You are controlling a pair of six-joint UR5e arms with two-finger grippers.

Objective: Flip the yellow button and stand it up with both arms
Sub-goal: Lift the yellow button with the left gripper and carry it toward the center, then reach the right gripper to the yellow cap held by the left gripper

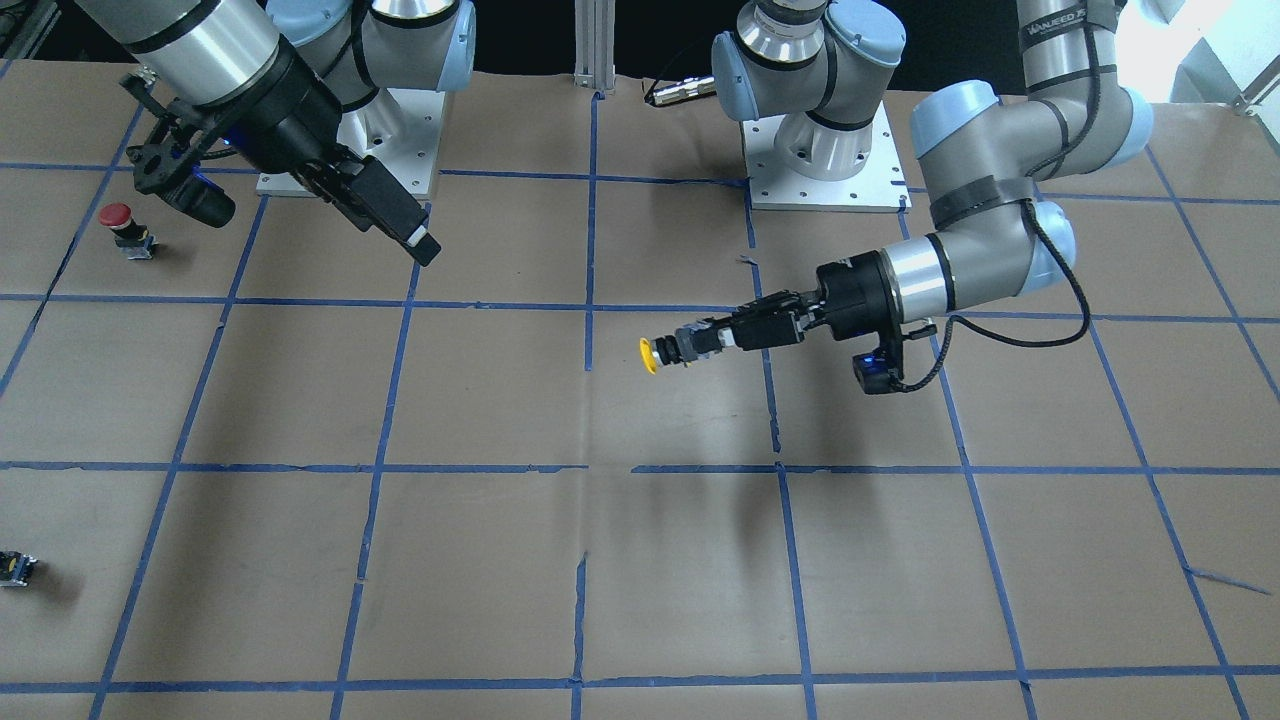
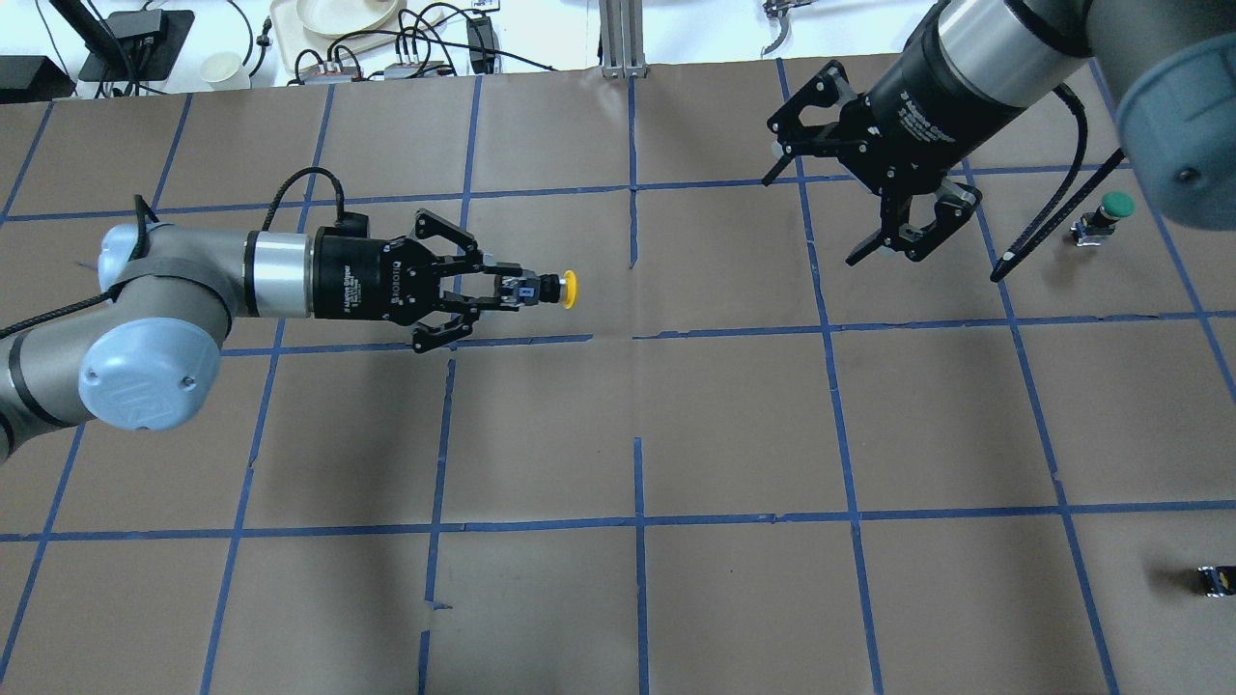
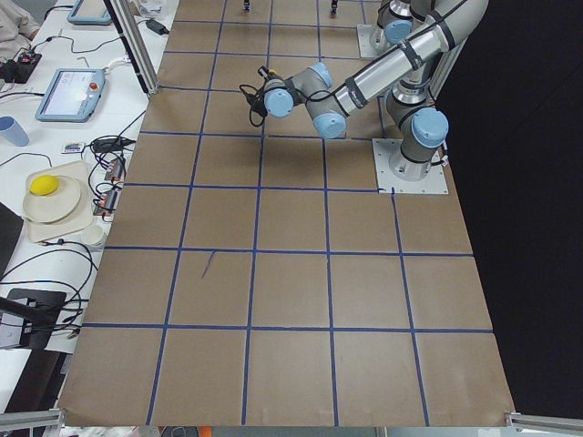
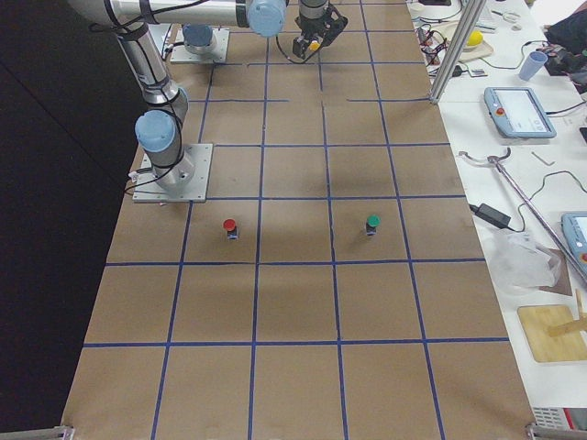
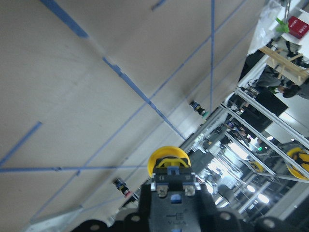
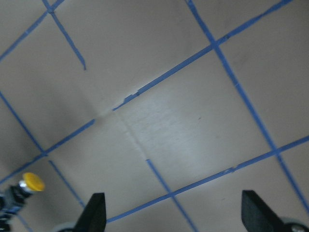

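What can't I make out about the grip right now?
Where the left gripper pinches the yellow button: too small overhead; in the left wrist view the button's own body blocks it.
The button in the left side view: too small to pick out.
Small block: front view, at the left edge, too tiny to identify.
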